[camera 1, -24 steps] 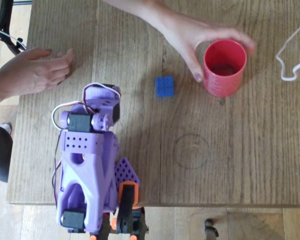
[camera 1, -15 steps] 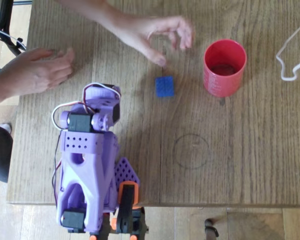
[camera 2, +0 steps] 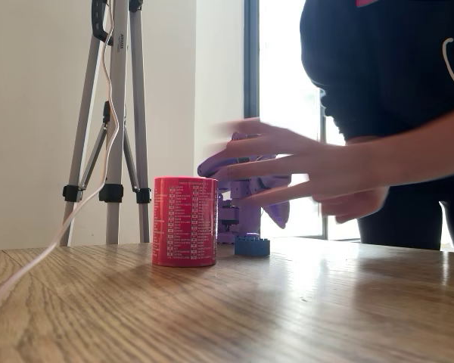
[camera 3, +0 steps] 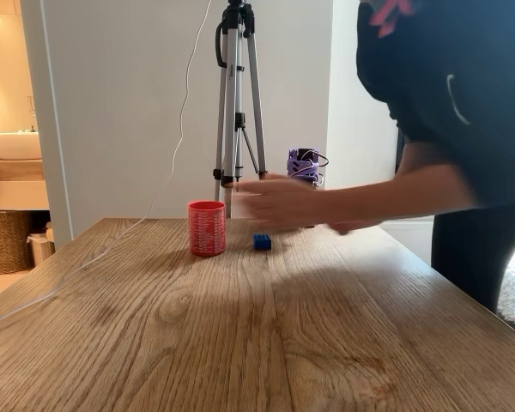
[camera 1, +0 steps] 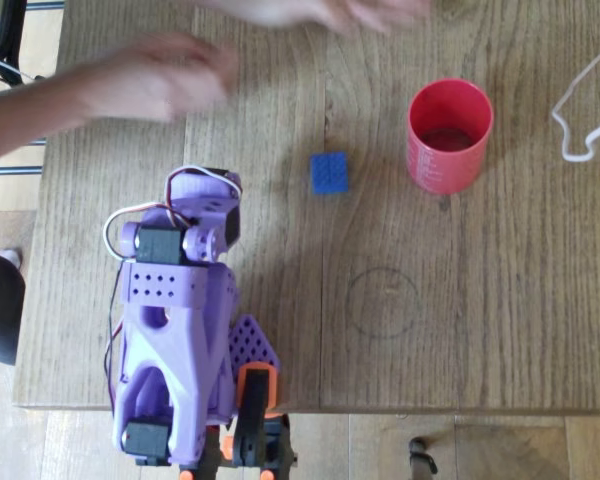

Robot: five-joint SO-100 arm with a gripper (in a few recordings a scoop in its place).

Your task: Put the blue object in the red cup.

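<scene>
The brick (camera 1: 329,173) lies flat on the table (camera 1: 480,300), near the upright cup (camera 1: 449,136) but not touching it, to the cup's left in the overhead view. The purple arm (camera 1: 175,330) is folded at the table's near edge, and its gripper (camera 1: 252,425) holds nothing; how far it is open I cannot tell. A person's blurred hands (camera 1: 160,75) hover above the table's far side.

My purple arm (camera 1: 175,330) sits folded back on itself at the near edge of the surface (camera 1: 480,330) in the overhead view, its joints stacked close together. My tool (camera 1: 250,420), with its orange parts, points off that edge; I cannot tell whether its fingers are apart or together.
</scene>
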